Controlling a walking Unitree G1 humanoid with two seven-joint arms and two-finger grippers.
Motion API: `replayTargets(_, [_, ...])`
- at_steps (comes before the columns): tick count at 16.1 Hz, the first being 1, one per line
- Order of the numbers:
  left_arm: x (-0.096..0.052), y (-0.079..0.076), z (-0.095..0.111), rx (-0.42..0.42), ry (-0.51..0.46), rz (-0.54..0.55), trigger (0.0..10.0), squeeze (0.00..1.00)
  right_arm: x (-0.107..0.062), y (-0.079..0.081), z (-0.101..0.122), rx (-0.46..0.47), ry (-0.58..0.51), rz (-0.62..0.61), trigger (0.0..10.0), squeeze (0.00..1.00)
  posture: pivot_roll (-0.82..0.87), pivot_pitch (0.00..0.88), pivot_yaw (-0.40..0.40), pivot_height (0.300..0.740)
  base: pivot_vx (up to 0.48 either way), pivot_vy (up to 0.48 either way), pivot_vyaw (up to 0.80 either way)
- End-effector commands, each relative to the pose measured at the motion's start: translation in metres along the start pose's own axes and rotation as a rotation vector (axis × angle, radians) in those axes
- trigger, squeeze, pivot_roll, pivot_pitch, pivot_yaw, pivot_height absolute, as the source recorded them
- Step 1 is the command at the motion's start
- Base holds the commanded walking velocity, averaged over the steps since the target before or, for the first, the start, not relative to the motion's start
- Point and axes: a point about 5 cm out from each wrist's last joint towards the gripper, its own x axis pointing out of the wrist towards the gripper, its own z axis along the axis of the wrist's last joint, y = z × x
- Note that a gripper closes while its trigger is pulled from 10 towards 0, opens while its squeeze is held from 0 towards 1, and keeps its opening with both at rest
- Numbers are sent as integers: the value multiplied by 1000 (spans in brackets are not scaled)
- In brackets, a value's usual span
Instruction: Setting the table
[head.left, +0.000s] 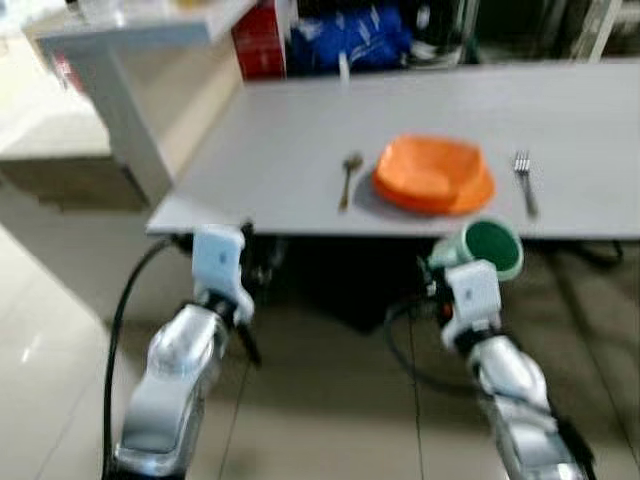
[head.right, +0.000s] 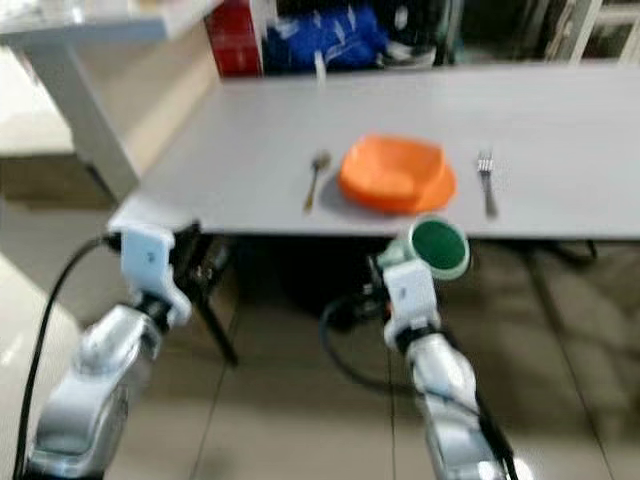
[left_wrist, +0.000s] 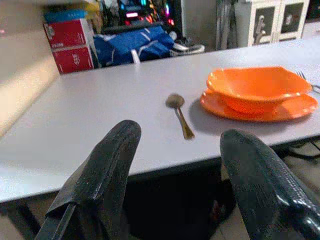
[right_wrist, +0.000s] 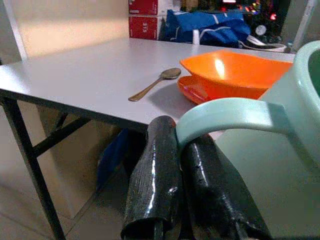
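An orange bowl (head.left: 436, 170) rests on an orange plate (left_wrist: 290, 107) near the front edge of the grey table (head.left: 280, 130). A spoon (head.left: 349, 176) lies left of it and a fork (head.left: 525, 180) right of it. My right gripper (right_wrist: 186, 145) is shut on the handle of a pale green mug (head.left: 485, 250), held just above and in front of the table edge, in front of the bowl. My left gripper (left_wrist: 175, 165) stands open with nothing between its fingers (left_wrist: 107, 170), above table height before the table's front left corner.
Red boxes (head.left: 262, 40) and a blue bag (head.left: 350, 38) sit behind the table. A white counter (head.left: 120, 40) stands at the left. Black cables (head.left: 125, 300) run over the tiled floor under the table. A table leg (right_wrist: 30, 165) stands close to the left arm.
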Motion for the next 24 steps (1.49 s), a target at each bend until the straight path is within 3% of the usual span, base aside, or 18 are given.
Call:
replayTargets(1, [-3, 9, -3, 6, 20, 26, 10000, 0, 3, 8, 6, -2, -26, 28, 0, 0, -179, 0, 135, 740, 307, -364, 0])
replayTargets(4, [-4, 6, -3, 18, 17, 5, 10000, 0, 3, 8, 6, 0, -25, 26, 0, 0, -179, 0, 136, 740, 309, -365, 0])
replayTargets(10, [-4, -2, -3, 27, 15, -30, 10000, 0, 3, 7, 3, 15, -7, 5, 0, 0, -179, 0, 138, 740, 296, -375, -686])
replayTargets(13, [-4, 5, -3, 11, 10, 26, 10000, 0, 3, 6, 3, 6, -12, -5, 0, 0, -177, 0, 138, 740, 0, 0, 0])
replayTargets(24, [-2, 6, 0, 3, -4, 49, 10000, 0, 6, 2, 4, -5, -18, -8, 0, 0, -173, 0, 132, 740, 0, 0, -191])
